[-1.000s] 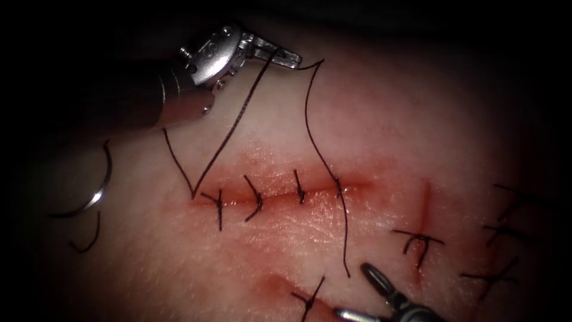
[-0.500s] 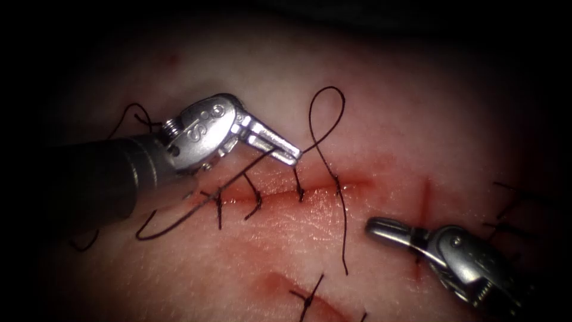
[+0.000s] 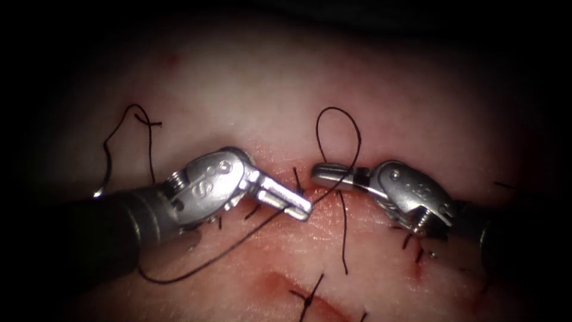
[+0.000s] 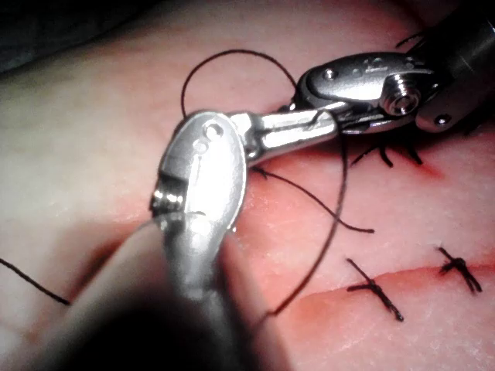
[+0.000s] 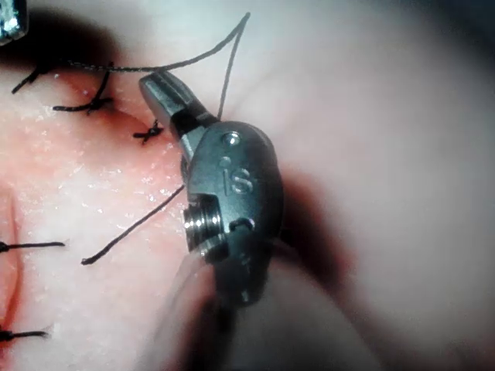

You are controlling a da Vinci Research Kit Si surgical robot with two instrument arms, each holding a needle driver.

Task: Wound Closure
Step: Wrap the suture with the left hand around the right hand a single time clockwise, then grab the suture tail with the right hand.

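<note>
My left tool (image 3: 304, 210) lies over the stitched cut (image 3: 333, 192), its jaws shut on the thread (image 3: 238, 238) near their tips. From there the thread sags toward the lower left and also rises into a loop (image 3: 339, 110) above the cut. My right tool (image 3: 319, 172) comes in from the right, jaws shut, and the loop crosses over them; I see nothing gripped. In the left wrist view the left jaws (image 4: 331, 125) hold the thread just below the right tool (image 4: 363, 77). The right jaws (image 5: 158, 86) lie with thread passing beside them. The needle (image 3: 100, 191) rests on the tissue at far left, held by neither tool.
Several finished stitches (image 3: 298, 185) cross the cut. A free thread tail (image 3: 346, 262) hangs below it. A second stitched cut (image 3: 310, 301) with red fluid lies lower down, and more stitches (image 3: 417, 250) sit at the right.
The left tool came down from the upper left to the cut, carrying the thread. The right tool rose from the lower right, shut its jaws, and now lies through the loop.
</note>
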